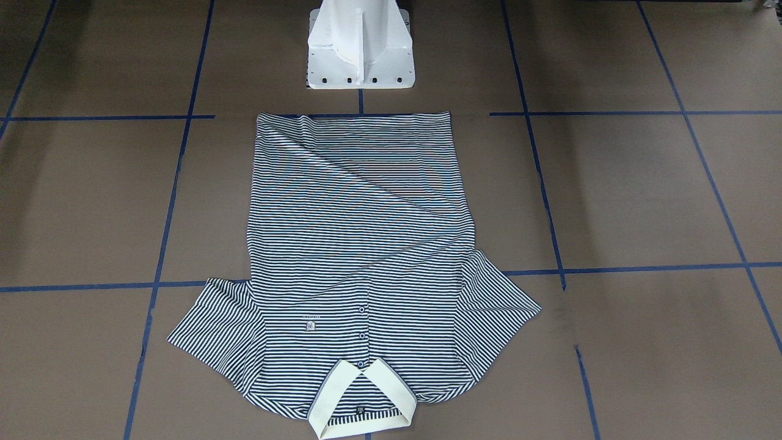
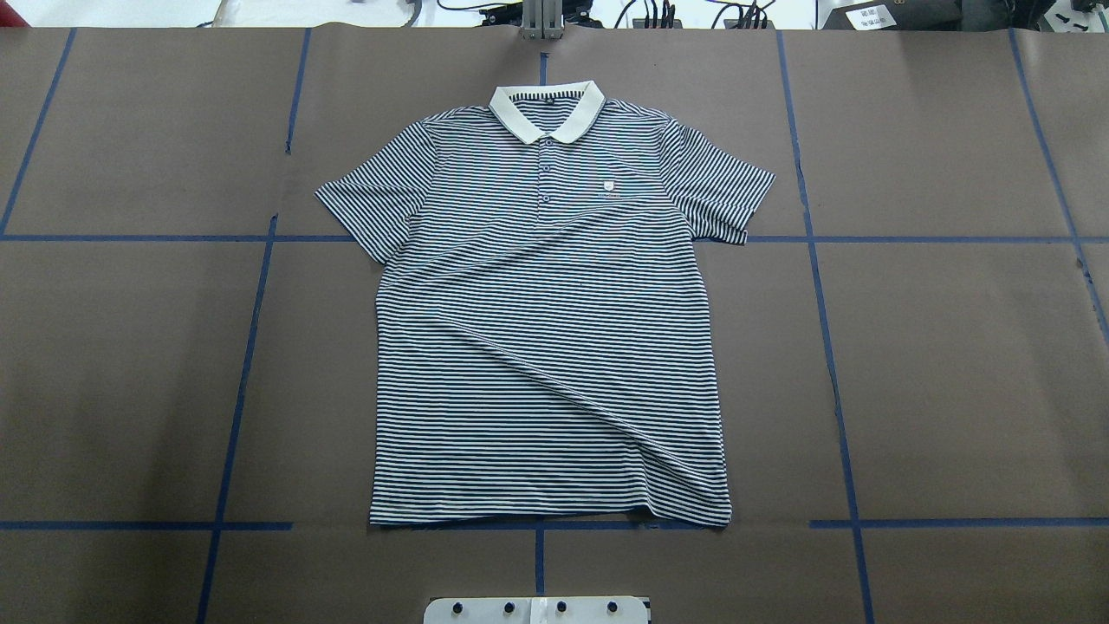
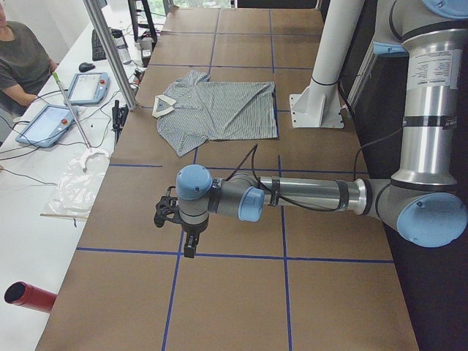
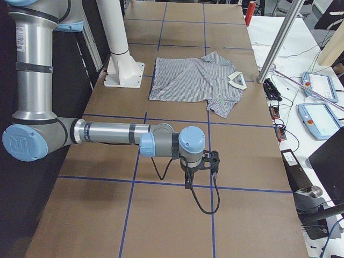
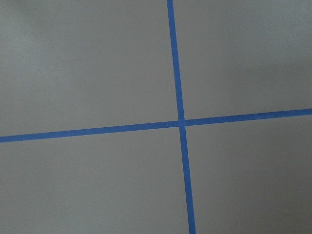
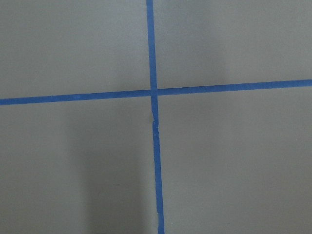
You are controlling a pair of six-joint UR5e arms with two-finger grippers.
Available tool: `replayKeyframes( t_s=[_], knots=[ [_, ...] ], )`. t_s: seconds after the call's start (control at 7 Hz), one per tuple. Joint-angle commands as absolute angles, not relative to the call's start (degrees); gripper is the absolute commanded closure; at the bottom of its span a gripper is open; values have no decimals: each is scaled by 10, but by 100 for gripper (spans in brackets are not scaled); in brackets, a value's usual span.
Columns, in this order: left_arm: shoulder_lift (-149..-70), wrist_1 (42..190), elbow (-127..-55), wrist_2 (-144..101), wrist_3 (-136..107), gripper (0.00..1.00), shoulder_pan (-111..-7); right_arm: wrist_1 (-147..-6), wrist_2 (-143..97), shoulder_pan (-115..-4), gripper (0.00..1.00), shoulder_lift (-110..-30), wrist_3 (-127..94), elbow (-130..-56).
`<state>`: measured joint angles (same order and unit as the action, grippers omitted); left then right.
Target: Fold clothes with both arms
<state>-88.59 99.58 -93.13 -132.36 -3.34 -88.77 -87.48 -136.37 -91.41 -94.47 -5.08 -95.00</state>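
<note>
You cannot tell whether the fingers of the left gripper point(image 3: 189, 246) are spread or pressed together: it shows only in a side view, pointing down over the brown table point(image 2: 953, 347). The same goes for the right gripper point(image 4: 188, 180), which hangs the same way at the opposite end. Each wrist camera gives you only a cross of blue tape point(image 5: 181, 122) on the table cover. Behind the grippers, the left arm point(image 3: 307, 194) and the right arm point(image 4: 107, 132) reach out level, both well apart from the polo shirt point(image 2: 546, 329).

The shirt lies flat and face up in the middle of the table, its sleeves spread. Its hem is near the white pedestal point(image 1: 360, 43), and its cream collar point(image 2: 546, 108) is at the far edge. The small logo point(image 2: 609, 186) sits right of the buttoned placket in the overhead view. A long diagonal crease crosses the lower body. A person point(image 3: 18, 58) sits at the side bench.
</note>
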Motion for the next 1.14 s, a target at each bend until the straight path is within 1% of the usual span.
replayKeyframes(
  t_s=[0.0, 0.29, 0.43, 0.57, 0.71, 0.86, 1.0],
  knots=[
    [-887, 997, -933, -1325, -33, 0, -888, -877, -1365, -914, 0, -940, -54, -966],
    [-904, 998, -952, -1324, -33, 0, -888, -874, -1384, -906, 0, -936, -99, -990],
    [-931, 997, -966, -1329, -33, 0, -887, -851, -1403, -870, 0, -925, -102, -1000],
    [-939, 1005, -969, -1330, -33, 0, -881, -851, -1402, -829, 0, -910, -107, -998],
    [-940, 1046, -978, -1332, -33, 0, -868, -847, -1404, -818, 0, -856, -163, -995],
    [-935, 1072, -982, -1332, -34, 0, -866, -846, -1404, -779, 0, -804, -235, -980],
    [-942, 1074, -982, -1333, -34, 0, -865, -818, -1398, -745, 0, -737, -274, -930]
  ],
)
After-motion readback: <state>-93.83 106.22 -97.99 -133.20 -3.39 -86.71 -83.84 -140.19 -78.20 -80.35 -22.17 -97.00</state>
